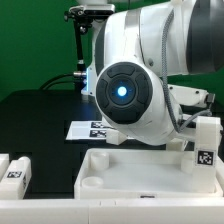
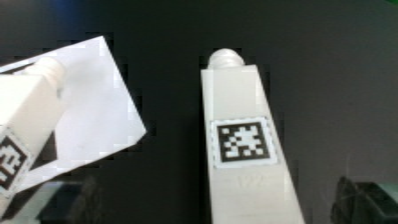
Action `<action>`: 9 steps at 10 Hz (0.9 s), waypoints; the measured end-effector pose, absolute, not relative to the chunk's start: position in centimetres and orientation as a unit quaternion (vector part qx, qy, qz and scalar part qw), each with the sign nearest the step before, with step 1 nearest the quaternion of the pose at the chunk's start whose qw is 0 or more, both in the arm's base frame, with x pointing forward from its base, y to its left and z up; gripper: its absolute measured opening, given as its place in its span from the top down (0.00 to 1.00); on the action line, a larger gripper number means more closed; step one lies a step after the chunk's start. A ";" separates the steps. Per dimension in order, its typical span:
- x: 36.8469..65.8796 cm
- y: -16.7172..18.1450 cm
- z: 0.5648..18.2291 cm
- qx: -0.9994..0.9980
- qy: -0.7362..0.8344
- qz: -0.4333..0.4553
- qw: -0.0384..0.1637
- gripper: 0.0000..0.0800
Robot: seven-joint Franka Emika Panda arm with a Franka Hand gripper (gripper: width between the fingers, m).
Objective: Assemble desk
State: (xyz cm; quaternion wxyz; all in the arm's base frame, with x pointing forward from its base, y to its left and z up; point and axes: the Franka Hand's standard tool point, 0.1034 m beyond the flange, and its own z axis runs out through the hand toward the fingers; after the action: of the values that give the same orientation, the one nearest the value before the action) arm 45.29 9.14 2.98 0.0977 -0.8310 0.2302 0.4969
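Claw stands wide open, holding nothing, with a white tagged leg lying in the gap between its jaws, neither jaw touching it.

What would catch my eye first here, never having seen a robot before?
Most likely the big white robot arm filling the exterior view's middle, one round joint glowing blue. Below it lies the white rimmed tabletop on a black table; the wrist view shows a long white leg bearing a black-and-white tag.
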 end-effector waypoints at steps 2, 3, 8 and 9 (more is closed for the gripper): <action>44.7 9.4 2.0 -0.829 0.245 0.495 0.091 0.19; 44.6 9.5 2.0 -0.828 0.245 0.496 0.091 0.19; 44.5 9.4 2.1 -0.827 0.244 0.498 0.091 0.66; 44.8 9.3 2.4 -0.829 0.244 0.495 0.090 0.66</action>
State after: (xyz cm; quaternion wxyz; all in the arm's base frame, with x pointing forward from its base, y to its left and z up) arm 44.76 9.33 2.41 0.0899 -0.8294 0.2436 0.4946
